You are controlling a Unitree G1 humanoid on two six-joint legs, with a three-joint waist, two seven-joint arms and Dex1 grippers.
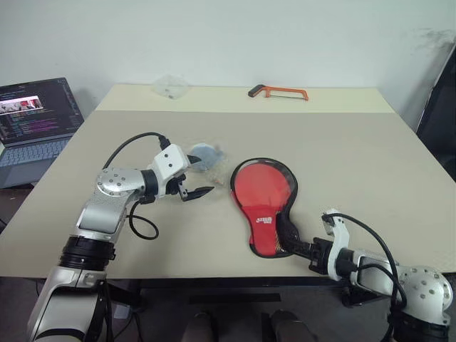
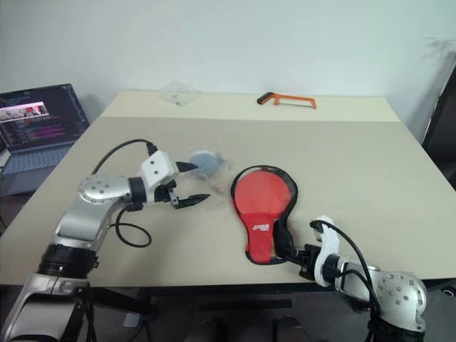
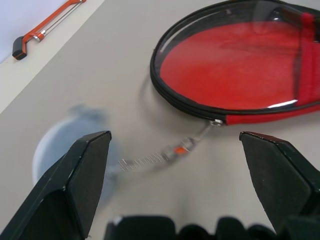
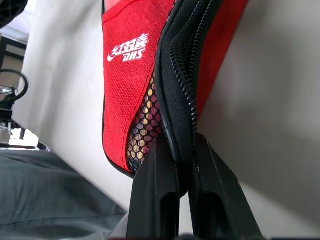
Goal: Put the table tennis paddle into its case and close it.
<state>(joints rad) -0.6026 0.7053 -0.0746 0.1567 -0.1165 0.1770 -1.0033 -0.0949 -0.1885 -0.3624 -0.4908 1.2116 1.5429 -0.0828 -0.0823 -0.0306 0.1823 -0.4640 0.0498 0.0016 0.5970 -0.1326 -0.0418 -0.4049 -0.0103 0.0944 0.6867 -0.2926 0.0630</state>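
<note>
- Your soft, paddle-shaped red zip case [image 1: 261, 192], with black-trimmed edge and white lettering, lies flat on the beige desk [image 1: 356, 164], round end toward the far side, narrow handle end toward the near edge.
- Through the case's clear window you see a round red face inside, in the left wrist view; whether that is the paddle's rubber or the lining, you cannot tell.
- The zip along the case's edge stands partly open near the handle end; black mesh shows in the gap in the right wrist view.
- Your right pincer [image 4: 184, 165] is clenched on the case's black zipped edge at the handle end, close to the desk's near edge.
- Your left pincer [image 1: 191, 179] hovers just left of the case, released, its two black fingers [image 3: 80, 175] spread wide and apart from the case.
- A small metal zip pull [image 3: 200, 136] trails from the case's rim toward the left pincer.
- A round grey-blue object in clear wrap [image 1: 206, 155] lies on the desk just left of the case's round end, beyond the left pincer.
- An orange hacksaw with a black handle [image 1: 278, 92] lies well beyond the case, near the desk's far edge.
- A crumpled clear plastic piece [image 1: 171, 87] sits far from the case, left of the hacksaw.
- An open laptop [image 1: 35, 121] stands well left of the case, off the desk.
</note>
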